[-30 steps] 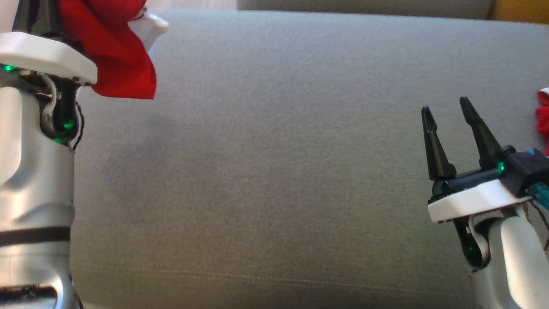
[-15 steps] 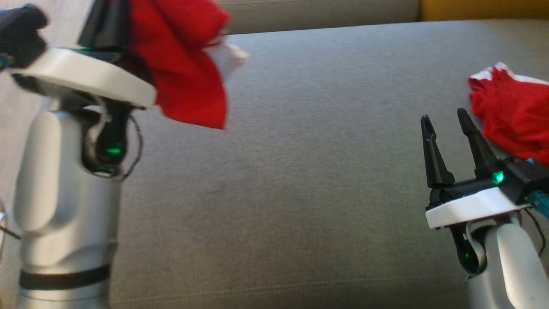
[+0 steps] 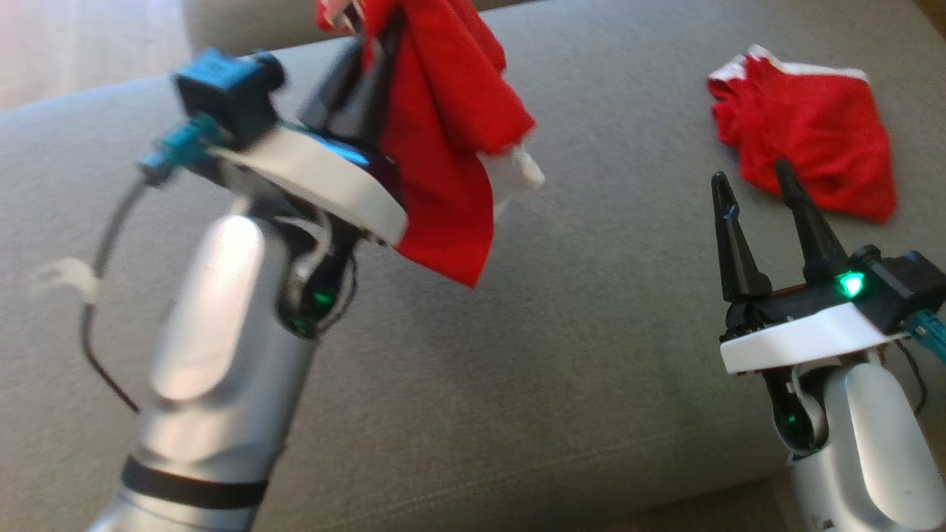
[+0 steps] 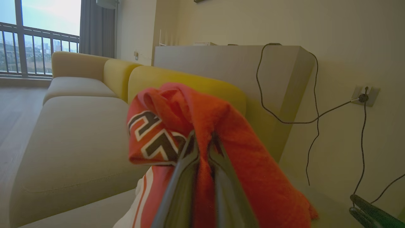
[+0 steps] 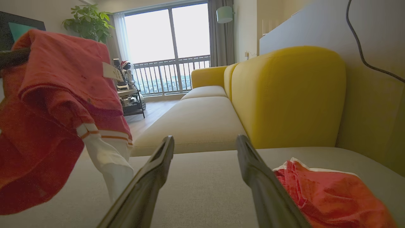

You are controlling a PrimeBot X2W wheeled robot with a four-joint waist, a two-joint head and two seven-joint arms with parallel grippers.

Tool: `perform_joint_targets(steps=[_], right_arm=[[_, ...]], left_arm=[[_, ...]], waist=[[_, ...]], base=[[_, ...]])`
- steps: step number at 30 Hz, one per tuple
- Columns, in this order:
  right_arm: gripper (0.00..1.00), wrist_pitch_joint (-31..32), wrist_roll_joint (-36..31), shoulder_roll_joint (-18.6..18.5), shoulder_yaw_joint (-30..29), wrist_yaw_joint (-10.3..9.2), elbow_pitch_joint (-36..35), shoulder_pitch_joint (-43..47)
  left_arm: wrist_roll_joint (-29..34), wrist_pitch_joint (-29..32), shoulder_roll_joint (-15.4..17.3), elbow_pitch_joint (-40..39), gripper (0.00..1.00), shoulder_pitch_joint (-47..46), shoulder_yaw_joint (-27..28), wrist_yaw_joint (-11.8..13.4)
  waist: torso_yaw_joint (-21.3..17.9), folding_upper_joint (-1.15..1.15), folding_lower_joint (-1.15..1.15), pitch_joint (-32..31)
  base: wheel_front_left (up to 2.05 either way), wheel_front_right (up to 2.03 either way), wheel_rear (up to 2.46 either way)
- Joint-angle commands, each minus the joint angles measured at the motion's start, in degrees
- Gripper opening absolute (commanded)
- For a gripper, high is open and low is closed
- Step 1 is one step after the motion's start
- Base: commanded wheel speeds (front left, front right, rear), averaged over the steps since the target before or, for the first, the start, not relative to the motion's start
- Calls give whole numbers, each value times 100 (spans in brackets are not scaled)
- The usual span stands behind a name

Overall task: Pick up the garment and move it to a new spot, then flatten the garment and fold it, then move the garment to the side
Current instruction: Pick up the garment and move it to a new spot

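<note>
Count: two claws, two red garments, one grey sofa seat.

Left: the left claw is raised above the seat, its fingers pinched together on the red garment. The cloth hangs bunched off the fingers, clear of the cushion, and one white cuff dangles at its right edge.

Right: the right claw is held well above the seat, its fingers spread wide apart. Just beyond its tips, the second red garment lies crumpled on the seat, with white trim along its far edge.
</note>
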Motion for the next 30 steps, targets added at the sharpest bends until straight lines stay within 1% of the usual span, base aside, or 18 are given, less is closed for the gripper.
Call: perform_joint_targets(steps=[1, 5, 9, 15, 16, 17, 18, 21, 24, 27, 30], right_arm=[[100, -64, 66, 20, 141, -2, -196, -276], [100, -81, 104, 20, 141, -2, -196, -342], [100, -94, 127, 20, 155, -2, -180, -369], [100, -103, 151, 20, 145, -2, -162, -325], [100, -104, 152, 20, 146, -2, -159, -320], [100, -105, 152, 20, 148, -2, -155, -319], [100, -106, 151, 20, 151, -2, -153, -319], [100, -107, 132, 20, 159, -2, -155, -324], [100, -107, 87, 20, 119, -2, -153, -291], [100, -107, 34, 20, 75, -2, -137, -245], [100, -108, -7, 20, 39, -2, -113, -185]], left_arm=[[58, -133, 57, -93, 0, -173, 74, 29], [93, -578, -11, 296, 0, -281, -369, -1], [133, -956, -31, 672, 0, -453, -672, 13], [295, -927, 15, 1746, 0, -439, -929, 78], [324, -893, 44, 1952, 13, -420, -970, 75], [360, -814, 79, 2178, 47, -394, -1027, 73], [421, -729, 119, 2391, 100, -379, -1110, 65], [527, -779, 159, 2790, 100, -386, -1203, 112], [547, -1024, 156, 2929, 100, -382, -1216, 138], [496, -1259, 183, 2854, 100, -331, -1097, 240], [351, -1411, 265, 2561, 100, -176, -831, 366]], waist=[[-215, 0, 0, 146], [-439, 0, 0, 265], [-600, 0, 0, 347], [-690, 0, 0, 403], [-692, 0, 0, 410], [-689, 0, 0, 415], [-679, 0, 0, 419], [-609, 0, 0, 417], [-470, 0, 0, 358], [-290, 0, 0, 266], [-77, 0, 0, 146]], base=[[0, 0, 0], [0, 0, 0], [0, 0, 0], [0, 0, 0], [0, 0, 0], [0, 0, 0], [0, 0, 0], [0, 0, 0], [0, 0, 0], [0, 0, 0], [0, 0, 0]])
